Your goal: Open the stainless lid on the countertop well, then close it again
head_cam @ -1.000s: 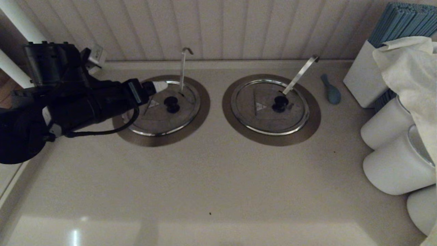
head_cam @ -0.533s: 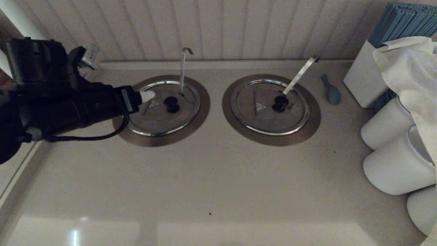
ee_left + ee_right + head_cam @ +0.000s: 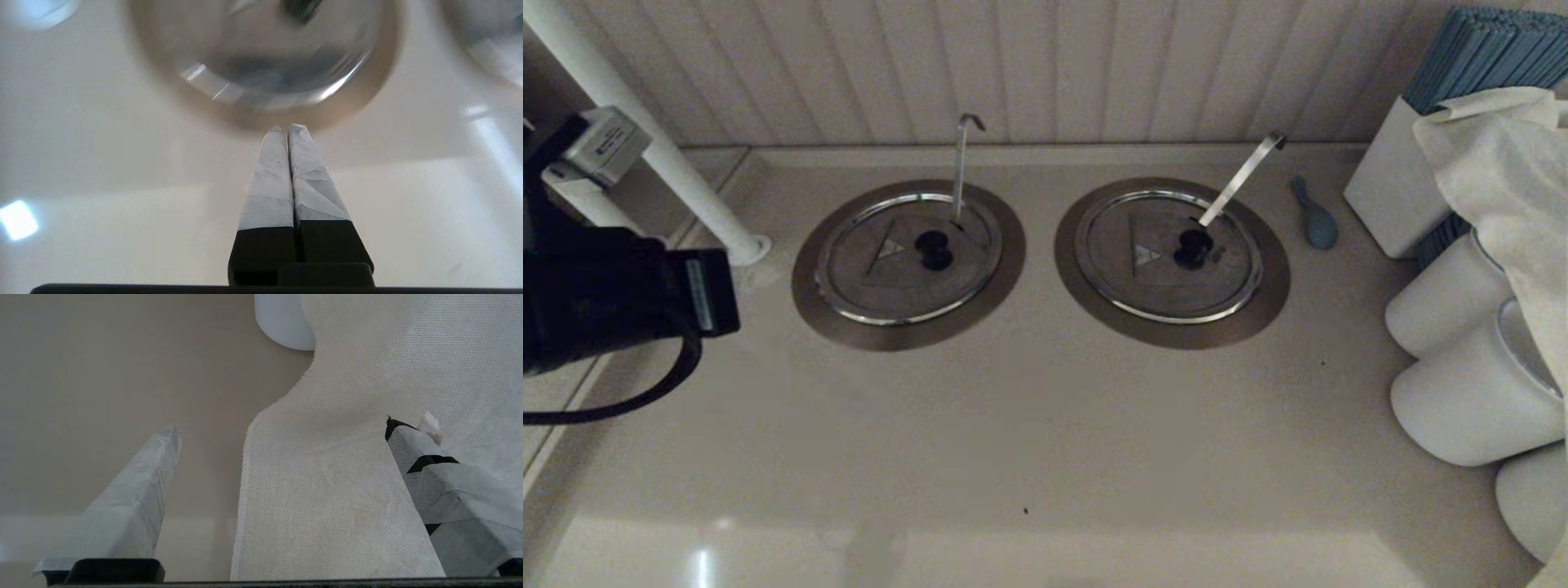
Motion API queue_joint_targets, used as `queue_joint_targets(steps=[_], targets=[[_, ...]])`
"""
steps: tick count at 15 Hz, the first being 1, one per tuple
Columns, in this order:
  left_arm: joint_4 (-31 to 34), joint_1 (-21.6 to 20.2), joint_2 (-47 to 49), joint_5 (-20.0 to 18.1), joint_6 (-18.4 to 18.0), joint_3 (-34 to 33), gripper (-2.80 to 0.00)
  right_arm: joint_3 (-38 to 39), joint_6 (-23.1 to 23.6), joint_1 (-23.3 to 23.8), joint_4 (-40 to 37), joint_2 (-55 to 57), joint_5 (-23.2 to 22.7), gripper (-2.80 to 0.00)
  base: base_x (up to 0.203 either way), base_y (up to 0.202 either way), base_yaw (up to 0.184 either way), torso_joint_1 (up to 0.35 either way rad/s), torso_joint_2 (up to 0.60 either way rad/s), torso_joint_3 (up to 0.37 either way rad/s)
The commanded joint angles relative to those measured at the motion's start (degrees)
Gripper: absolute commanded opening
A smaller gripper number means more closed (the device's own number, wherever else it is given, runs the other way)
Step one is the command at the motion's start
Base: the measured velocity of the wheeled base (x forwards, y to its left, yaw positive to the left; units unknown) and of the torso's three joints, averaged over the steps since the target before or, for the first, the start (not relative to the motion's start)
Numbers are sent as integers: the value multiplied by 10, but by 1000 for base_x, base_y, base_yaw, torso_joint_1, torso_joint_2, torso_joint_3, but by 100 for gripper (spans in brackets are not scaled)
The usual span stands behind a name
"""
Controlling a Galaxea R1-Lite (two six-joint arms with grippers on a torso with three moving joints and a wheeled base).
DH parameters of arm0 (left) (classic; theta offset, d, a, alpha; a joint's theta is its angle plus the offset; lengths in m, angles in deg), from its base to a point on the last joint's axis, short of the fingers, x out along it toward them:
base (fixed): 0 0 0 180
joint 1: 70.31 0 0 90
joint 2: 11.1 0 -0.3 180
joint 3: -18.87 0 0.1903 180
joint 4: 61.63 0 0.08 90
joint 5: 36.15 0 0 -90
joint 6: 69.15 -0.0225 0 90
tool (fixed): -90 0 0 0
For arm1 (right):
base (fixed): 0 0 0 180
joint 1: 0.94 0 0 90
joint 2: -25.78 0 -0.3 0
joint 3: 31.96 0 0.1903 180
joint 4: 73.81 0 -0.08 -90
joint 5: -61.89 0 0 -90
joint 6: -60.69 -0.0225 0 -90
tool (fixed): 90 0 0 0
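Steel lid seated, both arms clear

Grey stainless lid (image 3: 907,255), shiny-rimmed, black centre knob (image 3: 934,248), lay flat in the countertop well (image 3: 805,282), at 9 o'clock from the twin lid (image 3: 1168,255). Thin ladle handle (image 3: 961,163) rose at its 12 o'clock. Left gripper (image 3: 289,130) hung off the flange, fingers pressed together, empty. Right gripper (image 3: 282,428) gaped over a white cloth (image 3: 367,416). Beige countertop (image 3: 1029,425); ribbed wall panelling (image 3: 1054,65) behind.

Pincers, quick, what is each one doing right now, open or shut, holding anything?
Left pincer: shut, empty, off the lid.
Right pincer: open, empty, over the cloth.
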Motion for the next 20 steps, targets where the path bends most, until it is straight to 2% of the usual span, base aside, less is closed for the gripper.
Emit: queue_joint_targets(steps=[1, 4, 6, 9, 12, 13, 14, 15, 16, 18, 20], targets=[[24, -1, -70, 27, -8, -28, -280, 0, 0, 0, 0, 0, 0, 0, 0, 0, 0, 0, 0, 0], [55, 0, -152, 108, -13, -67, -280, 0, 0, 0, 0, 0, 0, 0, 0, 0, 0, 0, 0, 0], [73, -2, -228, 137, -19, -87, -280, 0, 0, 0, 0, 1, 0, 0, 0, 0, 0, 0, 0, 0], [160, -32, -346, 151, -24, -93, -280, 0, 0, 0, 0, 0, 0, 0, 0, 0, 0, 0, 0, 0], [189, -104, -430, 152, -42, -109, -280, 0, 0, 0, 0, 0, 0, 0, 0, 0, 0, 0, 0, 0], [189, -115, -459, 146, -60, -122, -280, 0, 0, 0, 0, 0, 0, 0, 0, 0, 0, 0, 0, 0], [181, -118, -493, 120, -79, -142, -280, 0, 0, 0, 0, 0, 0, 0, 0, 0, 0, 0, 0, 0], [167, -121, -527, 63, -97, -171, -280, 0, 0, 0, 0, 0, 0, 0, 0, 0, 0, 0, 0, 0], [157, -123, -556, 26, -109, -202, -280, 0, 0, 0, 0, 1, 0, 0, 0, 0, 0, 0, 0, 0], [144, -135, -606, 6, -135, -252, -280, 0, 0, 0, 0, 0, 0, 0, 0, 0, 0, 0, 0, 0], [113, -140, -642, 1, -152, -320, -280, 0, 1, 0, 0, 0, 0, 0, 0, 0, 0, 0, 0, 0]])
